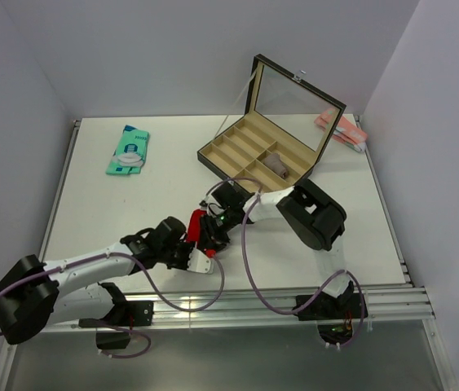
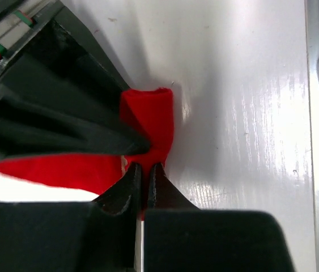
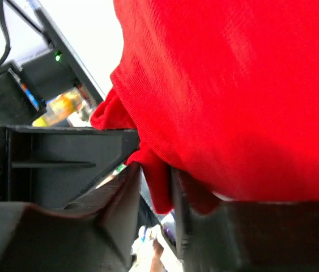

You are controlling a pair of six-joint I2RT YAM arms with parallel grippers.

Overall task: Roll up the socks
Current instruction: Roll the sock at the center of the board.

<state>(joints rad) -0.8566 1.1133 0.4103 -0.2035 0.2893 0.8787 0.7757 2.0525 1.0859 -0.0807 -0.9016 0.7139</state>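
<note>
The red socks (image 1: 194, 226) lie bunched on the white table between the two grippers. My left gripper (image 1: 197, 246) comes in from the left, and in the left wrist view its tips (image 2: 145, 168) are shut on a fold of the red socks (image 2: 151, 116). My right gripper (image 1: 211, 231) reaches in from the right and meets the same bundle. In the right wrist view the socks (image 3: 233, 85) fill the upper right of the frame. One hanging fold sits between the right gripper's (image 3: 153, 181) parted fingers, with a thin gap beside the left finger (image 3: 126, 192). No emblem or cuff shows.
An open dark box (image 1: 227, 160) with tan compartments stands behind the grippers, its lid raised, a grey-brown bundle (image 1: 278, 165) in one compartment. A teal sock (image 1: 128, 150) lies at the back left. A pink item (image 1: 339, 129) is at the back right. The metal rail (image 1: 237, 300) runs along the near edge.
</note>
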